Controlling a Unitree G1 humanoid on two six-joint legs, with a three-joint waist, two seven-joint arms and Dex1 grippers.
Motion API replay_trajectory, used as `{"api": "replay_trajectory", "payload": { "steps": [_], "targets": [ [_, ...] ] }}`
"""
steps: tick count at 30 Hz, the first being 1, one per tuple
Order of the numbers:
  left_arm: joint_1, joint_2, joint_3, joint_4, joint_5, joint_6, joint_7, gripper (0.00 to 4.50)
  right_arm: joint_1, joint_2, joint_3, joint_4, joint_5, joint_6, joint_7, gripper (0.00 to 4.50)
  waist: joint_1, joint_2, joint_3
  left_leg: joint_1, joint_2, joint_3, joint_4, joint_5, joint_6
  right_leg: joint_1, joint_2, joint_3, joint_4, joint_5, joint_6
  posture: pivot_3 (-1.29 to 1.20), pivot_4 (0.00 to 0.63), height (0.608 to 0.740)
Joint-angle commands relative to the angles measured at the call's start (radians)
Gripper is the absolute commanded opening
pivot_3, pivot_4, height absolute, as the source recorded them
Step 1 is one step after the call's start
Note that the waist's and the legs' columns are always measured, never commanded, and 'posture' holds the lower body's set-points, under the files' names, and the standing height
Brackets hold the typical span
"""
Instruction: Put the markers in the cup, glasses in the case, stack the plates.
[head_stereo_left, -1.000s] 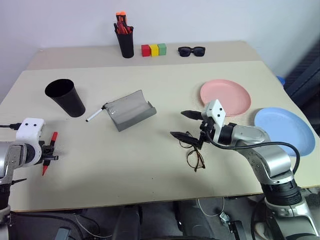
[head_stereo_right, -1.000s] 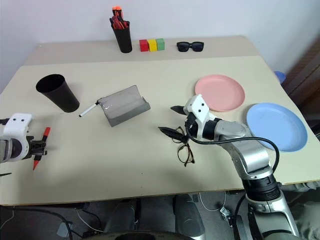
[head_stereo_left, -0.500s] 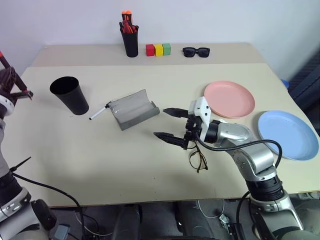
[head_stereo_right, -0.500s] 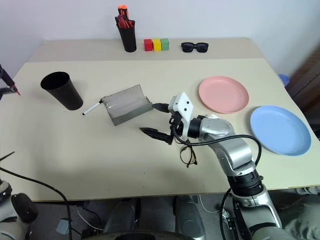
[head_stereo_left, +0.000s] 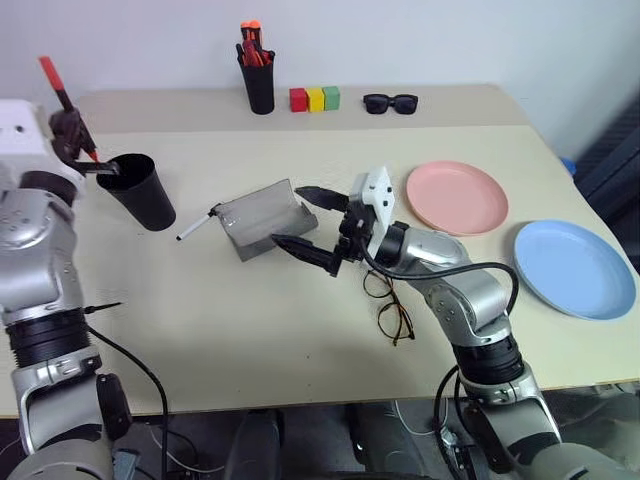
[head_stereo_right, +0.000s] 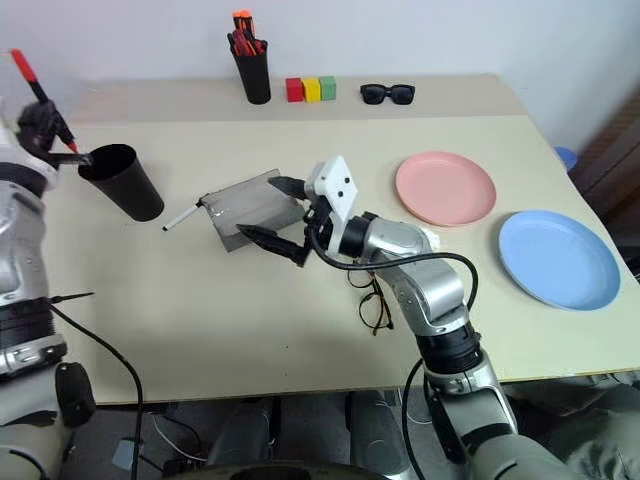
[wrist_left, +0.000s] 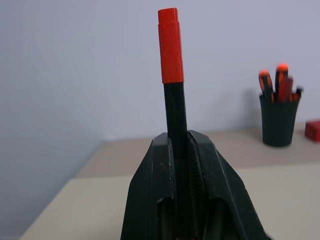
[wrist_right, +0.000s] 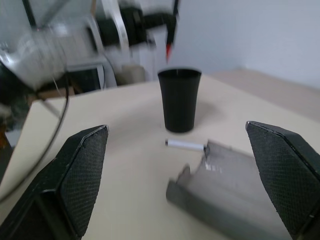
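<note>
My left gripper (head_stereo_left: 78, 140) is shut on the red-capped marker (wrist_left: 170, 47). It holds the marker cap up, just above the left rim of the black cup (head_stereo_left: 137, 192). The white marker with the black cap (head_stereo_left: 195, 227) lies on the table between the cup and the open grey case (head_stereo_left: 248, 228). My right gripper (head_stereo_left: 286, 214) is open with nothing in it. It points left and hovers over the case's right end. The wire-rimmed glasses (head_stereo_left: 390, 308) lie under my right forearm. The pink plate (head_stereo_left: 455, 197) and the blue plate (head_stereo_left: 572, 268) sit side by side at the right, apart.
Along the back edge stand a black pen holder (head_stereo_left: 258, 86) with orange-red pens, coloured blocks (head_stereo_left: 315, 98) and black sunglasses (head_stereo_left: 388, 102). Bare tabletop lies in front of the case and the cup.
My left arm has lifted the red-capped marker from the table's front left up to the cup's rim and turned it cap up. My open right gripper moved left from the glasses to the case.
</note>
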Motion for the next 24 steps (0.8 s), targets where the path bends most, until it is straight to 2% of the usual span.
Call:
{"api": "replay_trajectory", "payload": {
  "steps": [1, 9, 13, 18, 22, 24],
  "targets": [
    [-0.026, -0.018, -0.012, 0.047, 0.024, -0.12, 0.022, 0.05, -0.018, 0.032, 0.01, -0.013, -0.003, -0.03, -0.018, 4.5, 0.0, 0.0, 0.0, 0.0, 0.0, 0.0, 0.0, 0.0, 0.0, 0.0, 0.0, 0.0, 0.0, 0.0, 0.0, 0.0, 0.15, 0.74],
    [-0.036, -0.049, -0.026, 0.114, 0.011, -0.169, 0.046, 0.05, -0.005, 0.058, 0.031, -0.028, -0.002, -0.028, -0.033, 4.5, -0.001, 0.0, 0.0, 0.0, 0.0, 0.0, 0.0, 0.0, 0.0, 0.0, 0.0, 0.0, 0.001, 0.0, 0.0, 0.0, 0.15, 0.74],
    [-0.03, -0.061, -0.025, 0.103, 0.007, -0.153, 0.067, 1.61, -0.006, 0.058, 0.03, -0.025, -0.002, -0.031, -0.036, 4.5, -0.001, 0.0, 0.0, 0.0, 0.0, 0.0, 0.0, 0.0, 0.0, 0.0, 0.0, 0.0, 0.001, 0.0, 0.0, 0.0, 0.15, 0.74],
    [-0.019, -0.072, -0.027, 0.083, 0.002, -0.139, 0.08, 4.0, -0.009, 0.059, 0.031, -0.018, -0.002, -0.035, -0.036, 4.5, -0.001, 0.0, 0.0, 0.0, 0.0, 0.0, 0.0, 0.0, 0.0, 0.0, 0.0, 0.0, 0.001, 0.0, 0.0, 0.0, 0.15, 0.74],
    [-0.012, -0.084, -0.013, 0.049, -0.021, -0.12, 0.088, 4.0, -0.009, 0.06, 0.033, -0.016, -0.003, -0.036, -0.035, 4.5, -0.001, 0.0, 0.0, 0.0, 0.0, 0.0, 0.0, 0.0, 0.0, 0.0, 0.0, 0.0, 0.001, 0.0, 0.0, 0.0, 0.15, 0.74],
    [-0.004, -0.086, -0.023, -0.051, -0.082, -0.068, 0.035, 4.0, -0.008, 0.058, 0.032, -0.015, -0.005, -0.037, -0.036, 4.5, -0.001, 0.0, 0.0, 0.0, 0.0, 0.0, 0.0, 0.0, 0.0, 0.0, 0.0, 0.0, 0.001, 0.0, 0.0, 0.0, 0.15, 0.74]
  ]
}}
